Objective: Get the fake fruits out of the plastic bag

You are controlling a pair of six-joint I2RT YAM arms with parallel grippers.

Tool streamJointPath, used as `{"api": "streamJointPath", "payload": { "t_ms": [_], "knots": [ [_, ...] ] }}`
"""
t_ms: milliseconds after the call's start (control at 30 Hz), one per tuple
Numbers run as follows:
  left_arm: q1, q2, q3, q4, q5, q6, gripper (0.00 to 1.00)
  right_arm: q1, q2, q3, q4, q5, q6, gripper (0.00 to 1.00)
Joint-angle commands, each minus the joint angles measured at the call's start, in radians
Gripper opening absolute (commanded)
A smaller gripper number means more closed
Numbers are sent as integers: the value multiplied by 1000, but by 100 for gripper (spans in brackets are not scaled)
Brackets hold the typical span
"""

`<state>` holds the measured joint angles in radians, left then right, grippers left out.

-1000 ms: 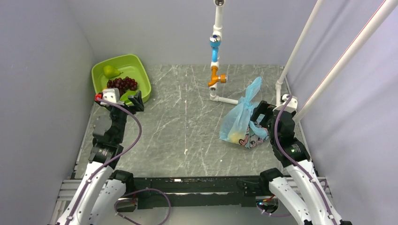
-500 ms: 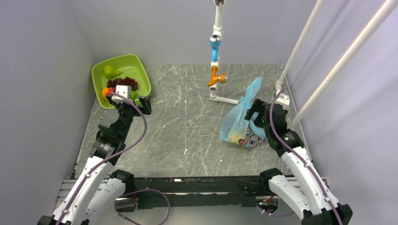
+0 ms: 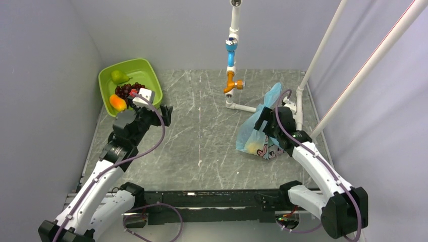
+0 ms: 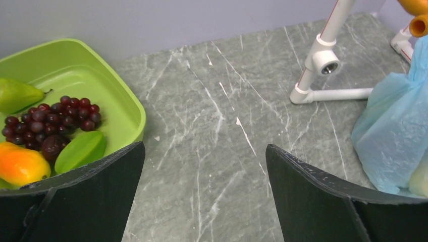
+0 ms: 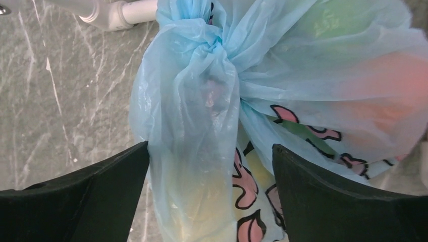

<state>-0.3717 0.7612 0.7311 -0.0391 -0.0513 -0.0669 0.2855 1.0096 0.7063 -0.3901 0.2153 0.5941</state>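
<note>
Partly, we judge: an orange fruit (image 3: 117, 102) lies in the tub (image 3: 144, 75), fake fruits (image 3: 252, 147) show inside the plastic bag (image 3: 255, 126); left gripper (image 4: 204, 161) and right gripper (image 5: 209, 156) gape empty.

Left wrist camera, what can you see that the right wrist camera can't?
Only the left wrist view shows the lime-green square plastic tub holding a pale green pear, a dark purple grape bunch, a glossy orange toy fruit and a flat green toy fruit. Only the right wrist view shows the bunched neck and pink cartoon print of the thin light-blue plastic bag. Both show that bag, the grey marbled table and the white pipe frame.
</note>
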Motion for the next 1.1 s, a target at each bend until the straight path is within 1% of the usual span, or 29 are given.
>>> {"api": "streamJointPath", "payload": {
  "t_ms": [0,133,233,300,333,433,533,600,700,800,900,1067],
  "knots": [
    [-19,48,65,-55,71,5,98,3,25,-15,89,-22,75,89],
    [-33,90,86,-87,75,12,99,13,22,-36,122,-43,65,74],
    [-33,122,113,-125,125,19,99,41,11,-69,160,-84,71,55],
    [-33,140,122,-132,166,30,99,79,5,-86,179,-85,89,44],
    [-33,148,124,-135,176,31,99,101,2,-93,181,-71,103,41],
    [-33,172,134,-143,206,29,99,185,-8,-113,200,-22,140,39],
    [-33,188,143,-152,239,32,99,272,-14,-142,243,-14,182,30],
    [-33,199,145,-157,245,34,99,349,-12,-154,277,-6,217,22],
    [-33,217,155,-170,253,39,99,463,8,-139,279,39,234,19],
    [-35,231,166,-182,283,42,99,542,29,-111,264,62,237,19],
    [-35,243,169,-181,319,47,98,639,54,-104,291,67,284,19],
    [-40,270,189,-217,337,72,95,808,149,-42,331,155,308,18]
  ]
}}
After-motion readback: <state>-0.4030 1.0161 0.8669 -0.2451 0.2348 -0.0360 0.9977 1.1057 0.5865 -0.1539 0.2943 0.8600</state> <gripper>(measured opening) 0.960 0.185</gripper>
